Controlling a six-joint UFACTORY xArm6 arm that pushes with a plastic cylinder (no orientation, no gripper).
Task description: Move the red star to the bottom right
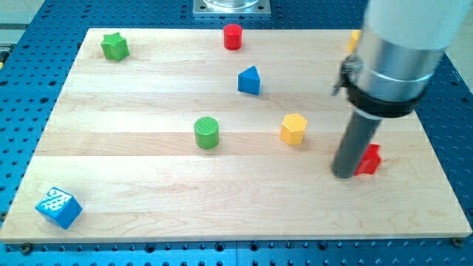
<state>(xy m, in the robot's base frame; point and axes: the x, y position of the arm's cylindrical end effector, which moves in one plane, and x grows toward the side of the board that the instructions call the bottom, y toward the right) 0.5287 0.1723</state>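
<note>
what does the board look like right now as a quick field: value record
tip: my tip touching the red star's left side
red star: view's right, partly hidden by rod
yellow hexagon block: left of rod
green cylinder: centre
blue triangular block: upper centre
red cylinder: top edge
green star: top left
blue cube: bottom left

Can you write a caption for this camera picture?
My tip touches the red star from the view's left, nudging it across the board.

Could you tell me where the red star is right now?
The red star sits at the view's right, touching my tip on its left side, right of the yellow block.
</note>
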